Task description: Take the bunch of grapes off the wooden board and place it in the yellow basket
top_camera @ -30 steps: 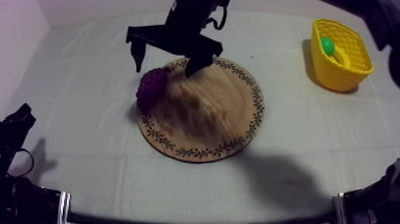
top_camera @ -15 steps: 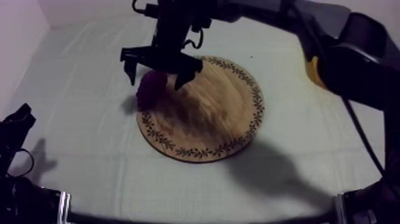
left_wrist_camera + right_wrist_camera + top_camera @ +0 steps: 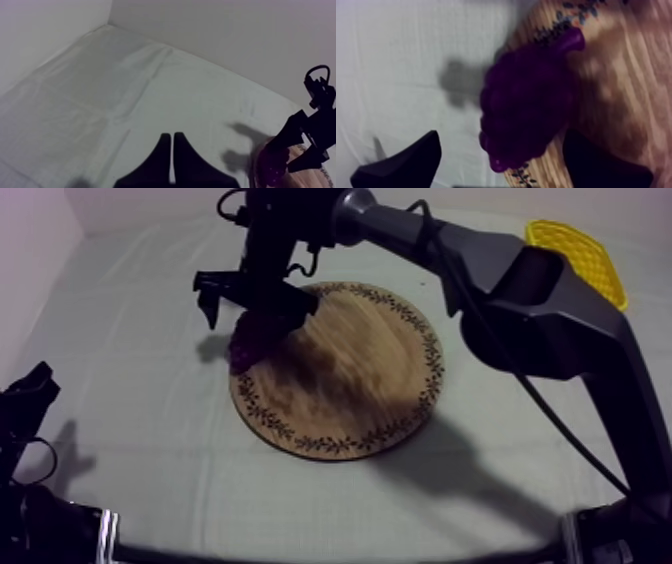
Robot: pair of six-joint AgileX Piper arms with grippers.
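The purple bunch of grapes (image 3: 248, 346) lies on the left rim of the round wooden board (image 3: 350, 378), partly over its edge. My right gripper (image 3: 253, 314) hangs open just above the bunch, one finger on each side. In the right wrist view the grapes (image 3: 531, 95) sit between the two spread fingers (image 3: 406, 160), and no contact shows. The yellow basket (image 3: 585, 250) stands at the far right, mostly hidden behind my right arm. My left gripper (image 3: 172, 150) is shut on nothing and rests low at the table's left (image 3: 25, 398).
My right arm stretches from the right side across the board's far edge. In the left wrist view the right gripper (image 3: 306, 145) shows above the grapes (image 3: 270, 167). Bare cloth (image 3: 130, 438) surrounds the board.
My right gripper has moved left and down, from over the board's far edge to straddling the grapes. The arm now covers most of the basket. The left arm has not moved.
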